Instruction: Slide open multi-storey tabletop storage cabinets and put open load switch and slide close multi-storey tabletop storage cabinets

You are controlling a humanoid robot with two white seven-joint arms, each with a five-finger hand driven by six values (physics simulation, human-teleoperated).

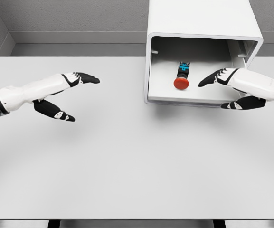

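Observation:
A white tabletop cabinet (203, 19) stands at the back right of the table, with its drawer (193, 99) pulled out toward me. Inside the drawer lies the load switch (182, 76), a dark body with a blue band and a round red button facing me. My right hand (222, 90) hovers at the drawer's right side, fingers spread, holding nothing; its fingertips (204, 82) point toward the switch without touching it. My left hand (75, 97) floats over the table's left part, open, well away from the cabinet.
The white table (127, 166) stretches across the view, its front edge near the bottom. A grey wall runs behind the cabinet.

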